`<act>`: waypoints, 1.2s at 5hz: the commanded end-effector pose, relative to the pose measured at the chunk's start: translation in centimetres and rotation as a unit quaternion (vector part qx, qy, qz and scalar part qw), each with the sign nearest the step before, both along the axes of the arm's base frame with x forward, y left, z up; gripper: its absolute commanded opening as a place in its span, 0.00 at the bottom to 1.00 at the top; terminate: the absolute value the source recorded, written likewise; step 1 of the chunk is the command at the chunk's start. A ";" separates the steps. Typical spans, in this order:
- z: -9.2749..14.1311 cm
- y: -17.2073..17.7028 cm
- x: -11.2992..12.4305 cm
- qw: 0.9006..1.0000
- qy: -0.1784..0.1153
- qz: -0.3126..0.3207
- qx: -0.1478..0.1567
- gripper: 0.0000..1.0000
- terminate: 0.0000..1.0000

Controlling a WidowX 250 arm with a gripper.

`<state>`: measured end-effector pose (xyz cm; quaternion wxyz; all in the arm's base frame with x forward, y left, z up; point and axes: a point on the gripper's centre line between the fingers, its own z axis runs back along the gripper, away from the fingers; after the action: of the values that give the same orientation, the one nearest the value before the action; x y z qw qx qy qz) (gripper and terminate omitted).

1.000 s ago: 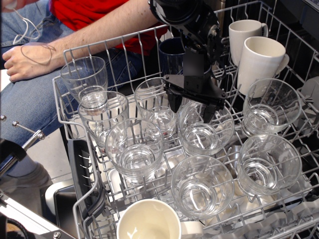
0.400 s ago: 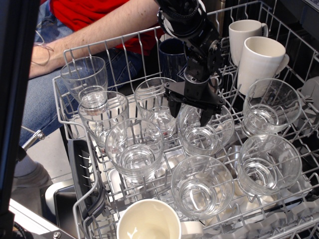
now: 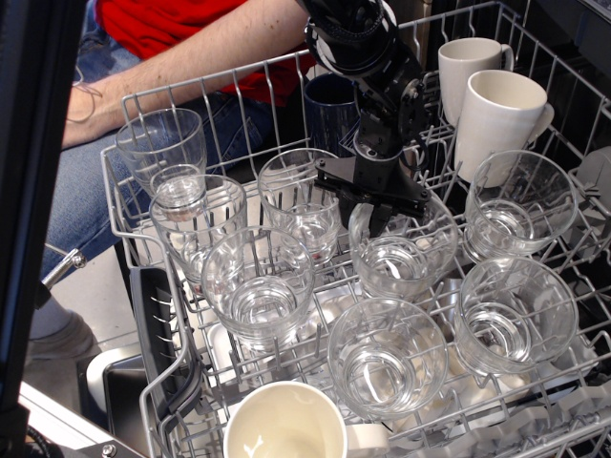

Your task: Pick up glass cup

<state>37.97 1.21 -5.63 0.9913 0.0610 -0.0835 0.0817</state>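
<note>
The glass cup point(image 3: 406, 260) is a clear wide tumbler standing mouth-up in the middle of the wire dishwasher rack point(image 3: 129, 205). My black gripper point(image 3: 374, 219) comes down from above at the cup's back left rim. Its fingers are drawn together over that rim, one inside the cup and one outside. The cup sits slightly shifted to the right between its neighbours. Its base is still down among the rack wires.
Several identical tumblers fill the rack, such as one in front point(image 3: 387, 358) and one at the right point(image 3: 520, 205). Two white mugs point(image 3: 496, 110) stand at the back right, a dark blue mug point(image 3: 332, 105) behind the gripper, a cream mug point(image 3: 284, 425) in front. A person's arm point(image 3: 191, 57) lies at the back left.
The gripper's fingers have closed from wide apart onto the cup's back rim. The cup has shifted slightly right and forward. A dark upright bar has come in at the left edge.
</note>
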 end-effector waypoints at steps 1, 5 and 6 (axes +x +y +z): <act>2.0 0.3 0.9 1.000 -0.025 -0.008 -0.007 0.00 0.00; 13.2 1.4 -1.2 0.994 -0.015 -0.066 -0.083 0.00 0.00; 16.0 1.6 -0.8 0.992 -0.015 -0.072 -0.106 0.00 0.00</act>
<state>36.10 2.15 5.95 0.9978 -0.0580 -0.0241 0.0217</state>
